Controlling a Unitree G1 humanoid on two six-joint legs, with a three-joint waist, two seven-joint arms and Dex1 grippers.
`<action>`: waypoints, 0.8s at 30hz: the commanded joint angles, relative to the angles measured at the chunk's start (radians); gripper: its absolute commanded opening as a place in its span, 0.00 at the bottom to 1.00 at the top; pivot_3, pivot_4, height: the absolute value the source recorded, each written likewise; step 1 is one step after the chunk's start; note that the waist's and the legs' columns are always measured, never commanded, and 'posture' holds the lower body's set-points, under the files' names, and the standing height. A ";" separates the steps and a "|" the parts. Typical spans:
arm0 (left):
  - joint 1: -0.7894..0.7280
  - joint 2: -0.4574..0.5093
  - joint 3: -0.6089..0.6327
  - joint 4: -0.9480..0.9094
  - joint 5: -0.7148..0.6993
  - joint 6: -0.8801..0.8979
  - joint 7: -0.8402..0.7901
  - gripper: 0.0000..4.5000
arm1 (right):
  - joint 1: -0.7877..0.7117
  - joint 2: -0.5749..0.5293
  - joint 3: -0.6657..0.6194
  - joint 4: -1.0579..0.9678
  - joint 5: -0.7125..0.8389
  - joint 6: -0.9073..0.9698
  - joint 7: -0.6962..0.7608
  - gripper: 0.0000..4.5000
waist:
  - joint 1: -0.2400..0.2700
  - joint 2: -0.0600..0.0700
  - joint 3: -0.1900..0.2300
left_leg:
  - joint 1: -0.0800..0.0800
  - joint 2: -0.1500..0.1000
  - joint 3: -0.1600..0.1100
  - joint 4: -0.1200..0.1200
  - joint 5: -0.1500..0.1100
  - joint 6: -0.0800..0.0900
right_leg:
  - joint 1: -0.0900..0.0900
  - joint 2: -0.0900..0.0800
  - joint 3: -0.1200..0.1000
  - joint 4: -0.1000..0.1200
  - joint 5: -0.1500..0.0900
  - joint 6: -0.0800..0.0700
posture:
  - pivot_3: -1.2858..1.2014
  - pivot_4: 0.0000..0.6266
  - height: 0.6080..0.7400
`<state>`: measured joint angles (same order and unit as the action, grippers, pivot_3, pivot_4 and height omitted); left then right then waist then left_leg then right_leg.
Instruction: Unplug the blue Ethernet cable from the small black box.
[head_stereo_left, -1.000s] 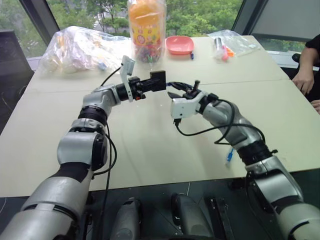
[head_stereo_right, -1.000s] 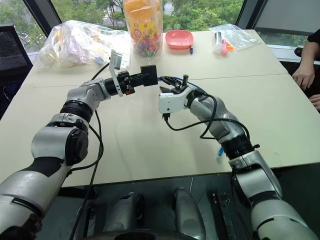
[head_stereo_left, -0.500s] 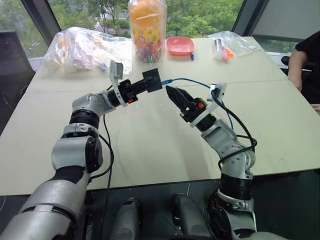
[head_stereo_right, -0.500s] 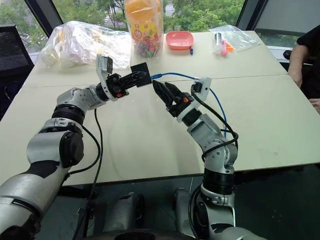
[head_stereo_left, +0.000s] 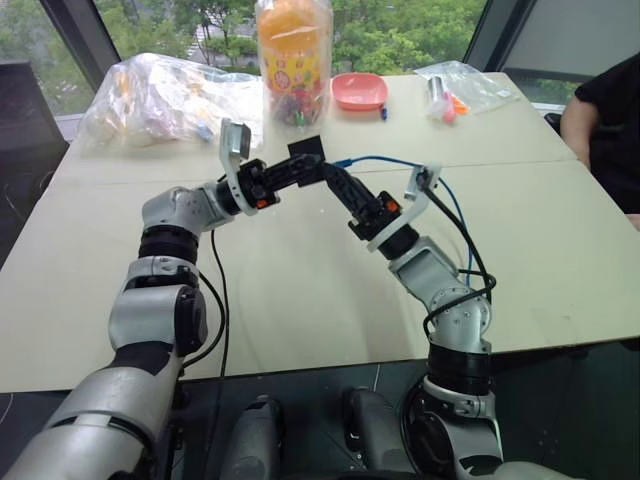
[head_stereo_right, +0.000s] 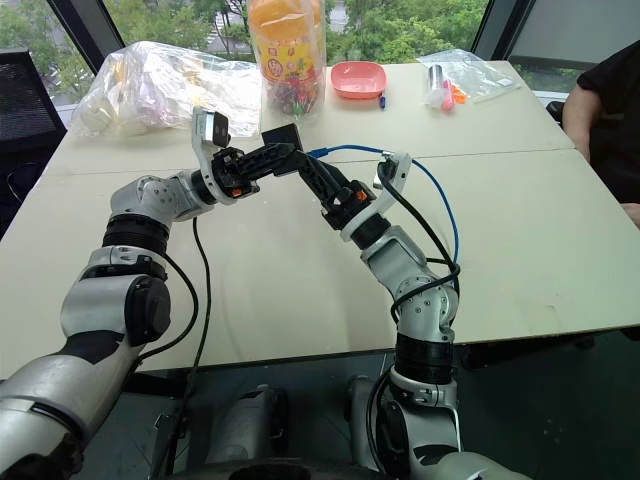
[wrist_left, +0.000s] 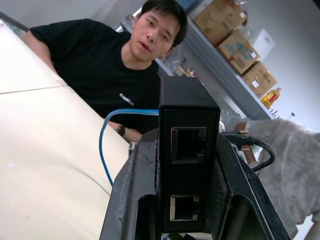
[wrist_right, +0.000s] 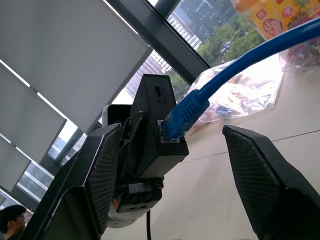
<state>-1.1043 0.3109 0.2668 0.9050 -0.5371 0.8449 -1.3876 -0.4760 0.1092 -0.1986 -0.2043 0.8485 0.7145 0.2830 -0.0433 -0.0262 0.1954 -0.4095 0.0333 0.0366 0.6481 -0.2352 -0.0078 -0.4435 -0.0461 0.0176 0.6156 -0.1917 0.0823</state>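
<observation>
My left gripper (head_stereo_left: 285, 172) is shut on the small black box (head_stereo_left: 306, 150) and holds it above the middle of the table. The left wrist view shows the box (wrist_left: 189, 150) clamped between the fingers, with two ports on its facing side. The blue Ethernet cable (head_stereo_left: 400, 162) is plugged into the box and arcs away to the right. My right gripper (head_stereo_left: 330, 175) is open and points up at the box. In the right wrist view its fingers (wrist_right: 102, 175) stand either side of the blue plug (wrist_right: 181, 116) without touching it.
A tall candy jar (head_stereo_left: 293, 60), a pink bowl (head_stereo_left: 359, 90) and clear plastic bags (head_stereo_left: 160, 95) sit at the far side of the table (head_stereo_left: 300, 290). A person in a black shirt (head_stereo_left: 605, 120) sits at the right edge.
My right arm swung round and brought its open gripper up to the box, fingers now astride the plug. The left gripper tilted the box and drew it back a little. The person leaned in.
</observation>
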 joint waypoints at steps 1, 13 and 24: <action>0.001 0.000 0.006 -0.048 -0.034 0.011 0.000 0.12 | -0.031 0.004 0.012 -0.005 0.030 -0.027 0.012 0.74 | 0.000 0.000 0.000 | 0.000 0.000 0.000 0.000 0.000 0.000 | 0.000 0.000 0.000 0.000 0.000 0.000 | 0.52 0.24 1.00; 0.021 0.004 -0.006 -0.083 -0.057 0.032 0.011 0.12 | -0.030 0.024 0.029 0.016 0.053 -0.077 0.012 0.01 | 0.000 0.000 0.000 | 0.000 0.000 0.000 0.000 0.000 0.000 | 0.000 0.000 0.000 0.000 0.000 0.000 | 0.52 0.24 1.00; 0.024 0.048 0.007 -0.056 -0.056 0.017 0.030 0.12 | -0.044 0.010 -0.035 0.052 0.047 -0.143 -0.063 0.01 | -0.002 0.000 0.000 | 0.000 0.000 0.000 0.000 0.000 0.000 | 0.000 0.000 0.000 0.000 0.000 0.000 | 0.52 0.24 1.00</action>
<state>-1.0731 0.3253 0.2667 0.8662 -0.5889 0.8759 -1.3471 -0.4910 0.1239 -0.1748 -0.1489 0.8904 0.6218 0.2676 -0.0451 -0.0262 0.1955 -0.4096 0.0333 0.0364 0.6479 -0.2352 -0.0078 -0.4438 -0.0461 0.0174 0.6152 -0.1917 0.0822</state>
